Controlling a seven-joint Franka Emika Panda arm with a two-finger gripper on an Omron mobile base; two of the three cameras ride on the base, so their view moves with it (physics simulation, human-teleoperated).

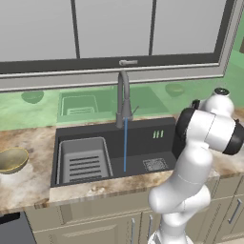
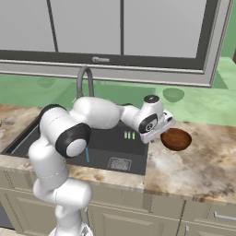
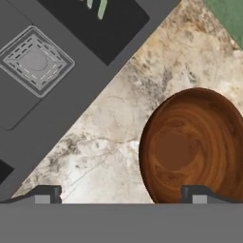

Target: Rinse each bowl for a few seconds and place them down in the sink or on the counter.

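Note:
A dark reddish-brown bowl (image 2: 176,139) sits upright on the counter (image 2: 193,166) just right of the sink (image 2: 113,138). My gripper (image 2: 159,131) hangs open right above its sink-side rim, holding nothing. Looking down from the hand, the bowl (image 3: 194,144) lies to the right: one fingertip (image 3: 194,193) is over its rim and the other (image 3: 47,193) over bare counter (image 3: 104,142), so the gripper (image 3: 121,194) straddles that rim. A shiny olive-gold bowl (image 1: 12,159) rests on the counter (image 1: 28,186) left of the sink (image 1: 143,138).
The faucet (image 1: 123,97) runs a thin blue stream (image 1: 125,145) into the basin. A grey slotted tray (image 1: 83,159) fills the sink's left half, and a square drain (image 1: 155,164) lies at the right. Windows and a green backsplash stand behind.

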